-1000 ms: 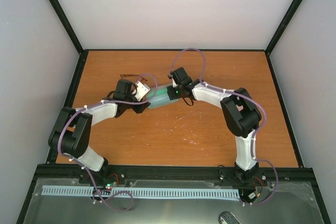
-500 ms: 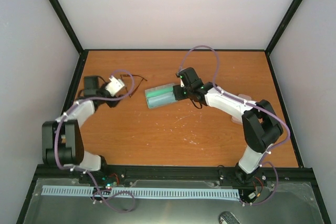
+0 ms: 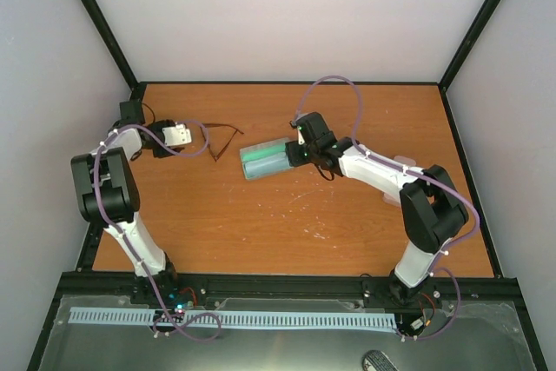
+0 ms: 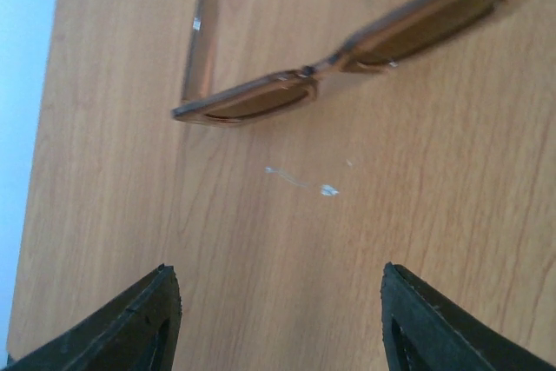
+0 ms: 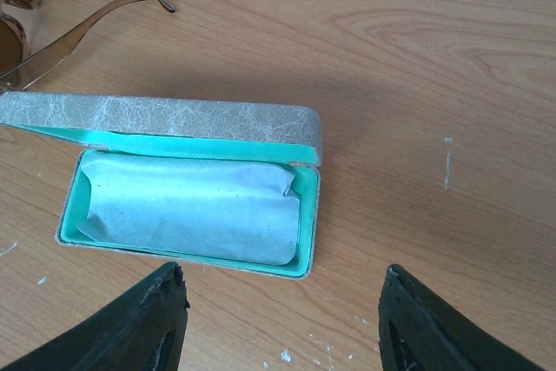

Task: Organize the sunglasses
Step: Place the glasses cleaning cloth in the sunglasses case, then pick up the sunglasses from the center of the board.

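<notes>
Brown sunglasses beyond spread left fingers, apart.

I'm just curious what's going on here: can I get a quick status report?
Left gripper open, empty. Right gripper open, by open case. Sunglasses on table, outside it. Cloth fills case.

Overhead, close wrists; sunglasses shared

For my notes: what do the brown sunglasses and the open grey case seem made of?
Brown thin-framed sunglasses: probably translucent plastic, glossy; the arms look see-through. Open grey oblong case: matte, fibrous paper-like covering with white veins, perhaps textile; teal lining looks smooth.
</notes>
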Controlling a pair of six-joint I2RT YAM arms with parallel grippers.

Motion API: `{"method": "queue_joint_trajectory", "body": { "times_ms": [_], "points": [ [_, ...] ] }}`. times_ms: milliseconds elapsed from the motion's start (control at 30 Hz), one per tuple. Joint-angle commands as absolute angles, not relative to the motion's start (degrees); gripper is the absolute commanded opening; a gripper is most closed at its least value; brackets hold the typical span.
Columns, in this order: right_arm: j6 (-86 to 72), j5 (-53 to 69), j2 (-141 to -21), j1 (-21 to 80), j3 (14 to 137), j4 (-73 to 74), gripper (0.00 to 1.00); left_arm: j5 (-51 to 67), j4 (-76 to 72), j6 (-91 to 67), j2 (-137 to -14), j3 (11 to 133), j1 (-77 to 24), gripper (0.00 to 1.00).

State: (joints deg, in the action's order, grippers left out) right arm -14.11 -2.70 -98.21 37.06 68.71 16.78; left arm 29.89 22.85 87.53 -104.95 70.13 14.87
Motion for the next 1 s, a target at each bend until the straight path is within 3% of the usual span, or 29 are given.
{"method": "queue_joint_trajectory", "body": {
  "times_ms": [0, 333, 600, 967],
  "points": [
    [-13.0, -2.0, -100.1, 37.5, 68.7, 14.8, 0.59, 30.3, 26.0, 101.4, -107.9, 73.9, 14.6, 0.63],
    [-13.3, 0.2, -101.5, 37.4, 68.6, 13.5, 0.59, 38.7, 31.7, 107.1, -111.3, 81.1, 12.7, 0.62],
    [-13.1, 0.4, -101.2, 37.4, 67.8, 12.9, 0.59, 33.9, 32.2, 110.4, -113.9, 81.3, 8.5, 0.62],
    [-12.6, 0.2, -101.2, 37.2, 67.5, 12.8, 0.59, 27.6, 34.6, 110.1, -122.5, 91.0, 7.6, 0.58]
  ]
}}
